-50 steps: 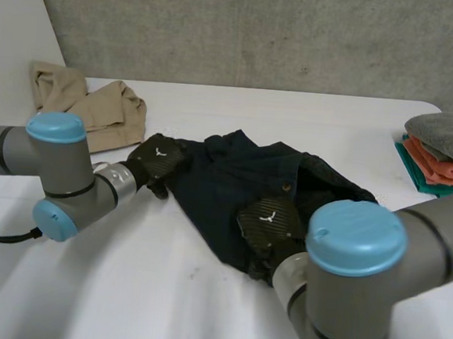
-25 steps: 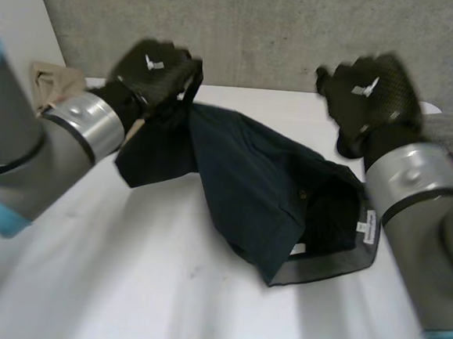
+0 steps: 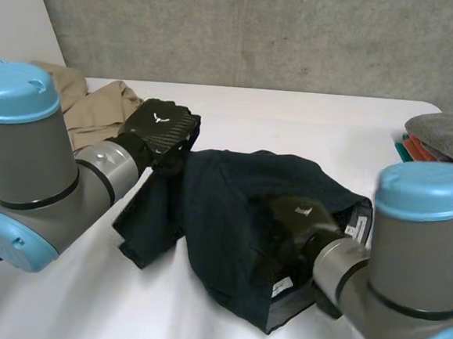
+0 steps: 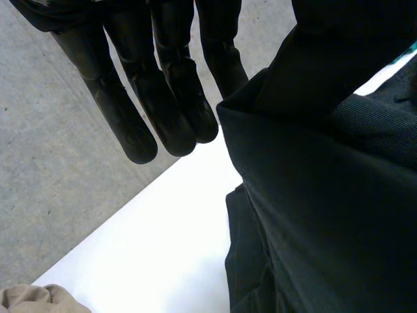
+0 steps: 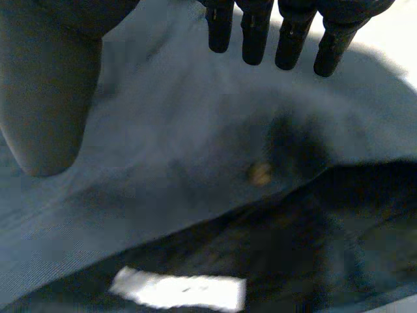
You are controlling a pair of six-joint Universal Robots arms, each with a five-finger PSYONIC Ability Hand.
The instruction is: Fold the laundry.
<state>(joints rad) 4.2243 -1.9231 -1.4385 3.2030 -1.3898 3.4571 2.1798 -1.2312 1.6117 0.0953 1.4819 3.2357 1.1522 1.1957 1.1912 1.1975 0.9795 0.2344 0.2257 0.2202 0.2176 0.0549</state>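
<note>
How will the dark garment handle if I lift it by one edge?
Probably floppy: the dark garment lies in soft folds and sags from near the left hand. Likely light, since the cloth looks thin, though layers bunched under the right hand may trail.

Looks like a robotics lab or test room, not a home: bare grey concrete wall point(image 3: 261, 31) at 12 o'clock, plain white table point(image 3: 293, 120) below it, left arm point(image 3: 23, 161) at 8 o'clock, right arm point(image 3: 416, 255) at 4 o'clock. Laundry in separate piles: beige garment point(image 3: 97, 112) at 10 o'clock, folded stack point(image 3: 444, 143) at 3 o'clock.
</note>
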